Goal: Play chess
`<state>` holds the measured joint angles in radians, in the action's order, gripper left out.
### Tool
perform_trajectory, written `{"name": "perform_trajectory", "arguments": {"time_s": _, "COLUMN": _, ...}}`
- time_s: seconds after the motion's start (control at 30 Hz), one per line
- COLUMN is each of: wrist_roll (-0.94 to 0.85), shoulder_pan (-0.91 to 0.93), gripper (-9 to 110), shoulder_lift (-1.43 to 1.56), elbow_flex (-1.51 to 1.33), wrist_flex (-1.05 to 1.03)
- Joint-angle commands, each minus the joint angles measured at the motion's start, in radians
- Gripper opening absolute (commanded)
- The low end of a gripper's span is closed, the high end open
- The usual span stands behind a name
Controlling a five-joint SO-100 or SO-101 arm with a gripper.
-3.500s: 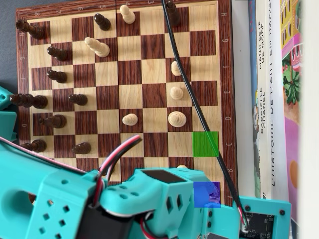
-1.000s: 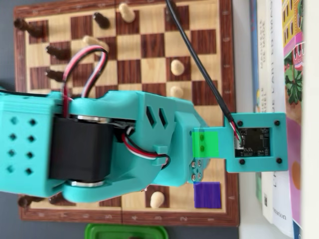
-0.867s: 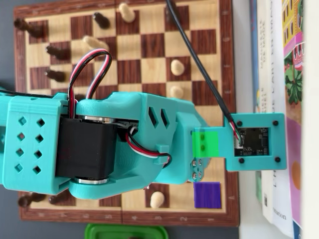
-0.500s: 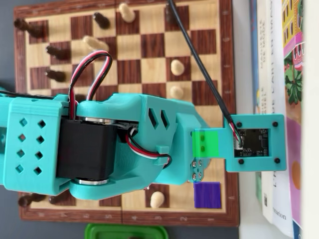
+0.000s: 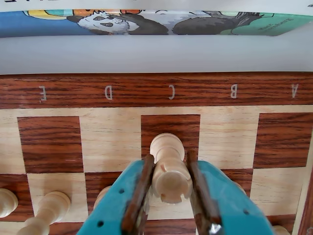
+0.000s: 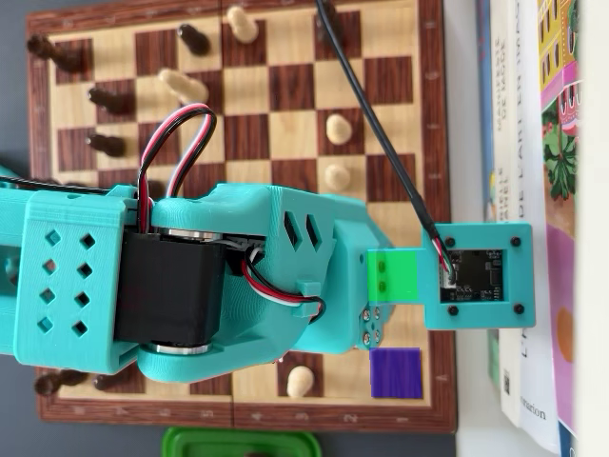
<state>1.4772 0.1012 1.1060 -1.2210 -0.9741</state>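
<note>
Jaws (image 5: 168, 193) are closed on a pale rook (image 5: 168, 171), one finger pressing each flank; its long axis stands upright, over the column marked C near the chessboard (image 5: 156, 90) border. Pale pawns (image 5: 46, 210) stand just beside at wrist-view left; squares ahead appear bare.

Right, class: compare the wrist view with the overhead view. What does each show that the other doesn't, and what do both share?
Only the wrist view shows the gripper closed around a light rook, and the file letters on the board's border. Only the overhead view shows the dark pieces along its left side, the green and purple square markers, and the arm's body. Both share the wooden chessboard and the books beside it.
</note>
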Motion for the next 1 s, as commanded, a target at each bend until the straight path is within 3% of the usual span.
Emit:
{"name": "perform_trajectory", "arguments": {"time_s": 0.0, "wrist_roll": 0.005, "shoulder_pan": 0.009, "gripper": 7, "shoulder_lift": 0.052, "elbow_flex": 0.017, "wrist_flex": 0.012}}
{"name": "perform_trajectory", "arguments": {"time_s": 0.97, "wrist_roll": 0.005, "shoulder_pan": -0.002, "gripper": 15, "shoulder_lift": 0.063, "elbow_flex": 0.021, "wrist_flex": 0.012}}
